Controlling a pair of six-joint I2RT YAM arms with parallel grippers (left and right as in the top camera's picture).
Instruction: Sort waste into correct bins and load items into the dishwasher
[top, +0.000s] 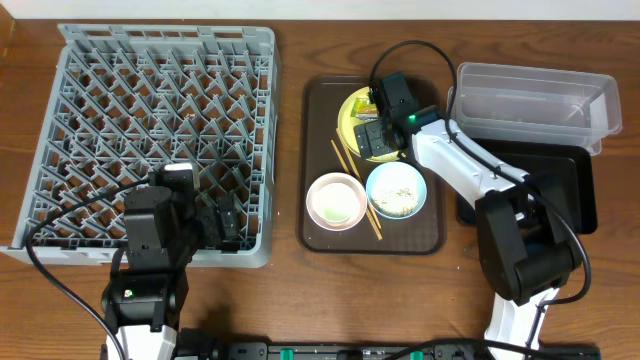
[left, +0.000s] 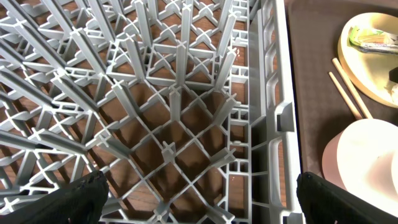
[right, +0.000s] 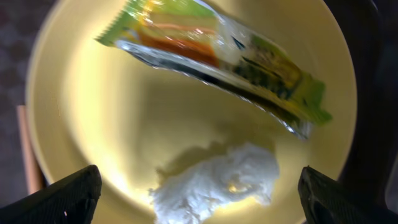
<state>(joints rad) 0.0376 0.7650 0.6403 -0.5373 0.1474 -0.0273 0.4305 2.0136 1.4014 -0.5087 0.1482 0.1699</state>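
Note:
My right gripper (top: 376, 134) hangs open low over the yellow plate (top: 347, 112) on the brown serving tray. In the right wrist view the plate (right: 93, 124) fills the frame, carrying the yellow-green snack wrapper (right: 217, 59) and a white crumpled wad (right: 217, 183). The wad lies between the spread fingertips (right: 62, 199) without touching them. My left gripper (top: 222, 222) is open and holds nothing over the front right corner of the grey dishwasher rack (top: 160, 130). The light blue bowl (top: 371, 190) holds rice-like scraps (top: 398, 192). Beside it are the pinkish-white bowl (top: 336, 200) and the chopsticks (top: 355, 190).
The clear tub (top: 535, 100) stands at the back right, and the black tray (top: 560, 190) lies in front of it, partly under my right arm. The brown serving tray (top: 322, 120) lies just right of the rack's wall (left: 277, 118).

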